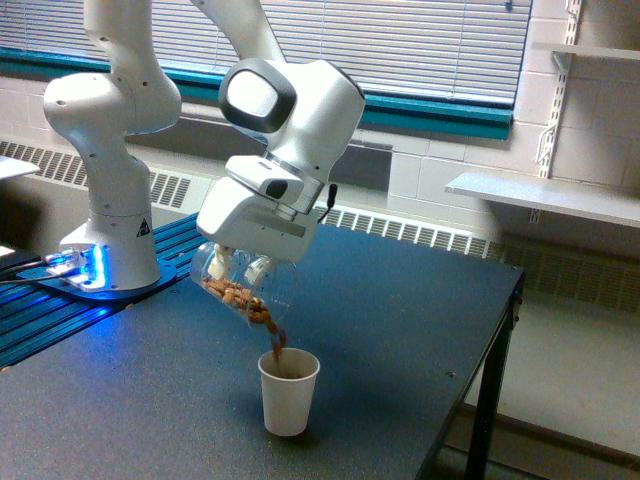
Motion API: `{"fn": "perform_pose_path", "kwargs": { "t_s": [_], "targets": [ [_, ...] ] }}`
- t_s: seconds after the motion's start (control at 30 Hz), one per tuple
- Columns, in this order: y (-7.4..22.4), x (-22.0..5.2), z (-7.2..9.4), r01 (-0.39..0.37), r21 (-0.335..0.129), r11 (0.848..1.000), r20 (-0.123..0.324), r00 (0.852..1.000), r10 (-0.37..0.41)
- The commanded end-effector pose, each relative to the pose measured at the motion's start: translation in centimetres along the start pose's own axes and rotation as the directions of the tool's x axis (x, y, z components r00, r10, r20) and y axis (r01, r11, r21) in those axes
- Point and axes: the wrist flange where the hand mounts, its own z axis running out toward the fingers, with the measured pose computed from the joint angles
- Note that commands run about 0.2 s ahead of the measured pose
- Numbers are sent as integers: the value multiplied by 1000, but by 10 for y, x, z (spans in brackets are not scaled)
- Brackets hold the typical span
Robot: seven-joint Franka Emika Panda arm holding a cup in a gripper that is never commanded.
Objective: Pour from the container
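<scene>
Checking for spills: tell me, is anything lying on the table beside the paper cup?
No, the table around the paper cup shows nothing spilled.

The hand (240,268) grips the tilted container (243,291); brown pieces (262,318) spill into the white paper cup (289,391) on the surface (400,320)
</scene>
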Motion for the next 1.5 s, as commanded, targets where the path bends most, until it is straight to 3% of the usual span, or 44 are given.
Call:
{"fn": "perform_pose_path", "kwargs": {
  "t_s": [0.03, 0.97, 1.5],
  "targets": [
    [0, 1, -15, -3, -27, 1000, -19, 1000, 2],
    [3, 2, -26, -1, -92, 996, -13, 1000, -1],
    [5, 0, -28, 7, -103, 995, 7, 1000, -6]
  ]
}}
